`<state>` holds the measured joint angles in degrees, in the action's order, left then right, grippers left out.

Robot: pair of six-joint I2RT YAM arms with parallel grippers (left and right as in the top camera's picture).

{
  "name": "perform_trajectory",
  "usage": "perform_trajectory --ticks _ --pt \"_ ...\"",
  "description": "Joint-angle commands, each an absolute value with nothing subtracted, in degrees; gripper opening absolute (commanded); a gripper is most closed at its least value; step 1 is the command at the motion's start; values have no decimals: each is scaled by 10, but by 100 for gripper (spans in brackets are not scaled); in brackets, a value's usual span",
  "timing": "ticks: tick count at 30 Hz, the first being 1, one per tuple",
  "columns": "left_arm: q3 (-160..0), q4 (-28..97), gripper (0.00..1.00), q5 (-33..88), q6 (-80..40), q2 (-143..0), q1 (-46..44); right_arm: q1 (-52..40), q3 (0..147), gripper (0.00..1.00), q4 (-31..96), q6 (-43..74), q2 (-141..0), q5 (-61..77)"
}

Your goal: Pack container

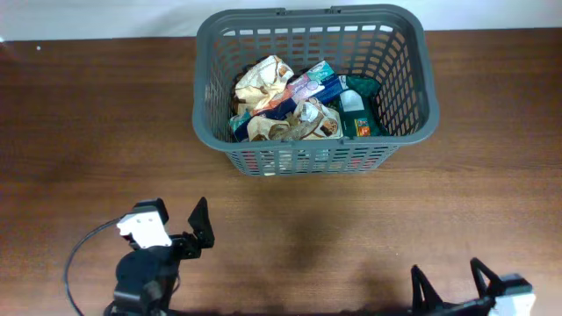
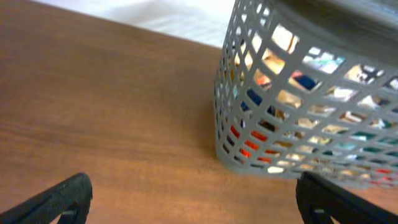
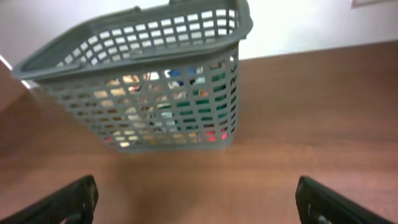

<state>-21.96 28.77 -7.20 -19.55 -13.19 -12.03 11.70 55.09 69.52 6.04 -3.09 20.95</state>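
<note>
The dark grey slotted basket (image 1: pixel 413 66) stands at the back middle of the wooden table and holds several food packets (image 1: pixel 285 92). It also shows in the left wrist view (image 2: pixel 298 106) and the right wrist view (image 3: pixel 149 81), with packets visible through the lattice. My left gripper (image 1: pixel 195 230) is open and empty near the front left, well short of the basket; its fingers show in the left wrist view (image 2: pixel 193 199). My right gripper (image 1: pixel 450 288) is open and empty at the front right edge; its fingers show in the right wrist view (image 3: pixel 199 199).
A black cable (image 1: pixel 79 263) loops beside the left arm at the front left. The brown wooden table (image 1: pixel 97 132) stretches to either side of the basket. A white wall or surface (image 1: pixel 105 17) lies beyond the table's far edge.
</note>
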Motion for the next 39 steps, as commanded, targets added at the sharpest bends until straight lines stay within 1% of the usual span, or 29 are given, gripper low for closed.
perform_trajectory --ticks 1,3,9,14,16,21,23,29,36,39 --pt "-191 269 99 -78 -201 -130 -118 115 513 99 678 65 -22 219" --pt "-178 267 99 -100 -201 -130 -118 111 486 99 663 74 -22 219" --pt "-134 248 99 -133 -201 -130 -118 105 424 99 583 184 -22 215" --pt "-109 205 99 -133 -201 -130 -118 105 370 99 539 189 -22 184" --pt "-104 189 99 -137 -194 -130 -118 105 349 99 513 173 -22 176" --pt "-102 142 99 -195 -192 -131 -118 105 305 99 468 12 -22 178" --pt "-102 139 99 -196 -192 -131 -118 105 290 99 449 -18 -22 177" --pt "-60 127 99 -193 -192 -133 -118 105 215 99 358 -13 -22 174" --pt "-20 45 99 -181 -183 -139 -118 105 122 99 248 -11 -22 173" --pt "-16 47 99 -183 -183 -139 -118 105 87 99 220 -13 -22 173"
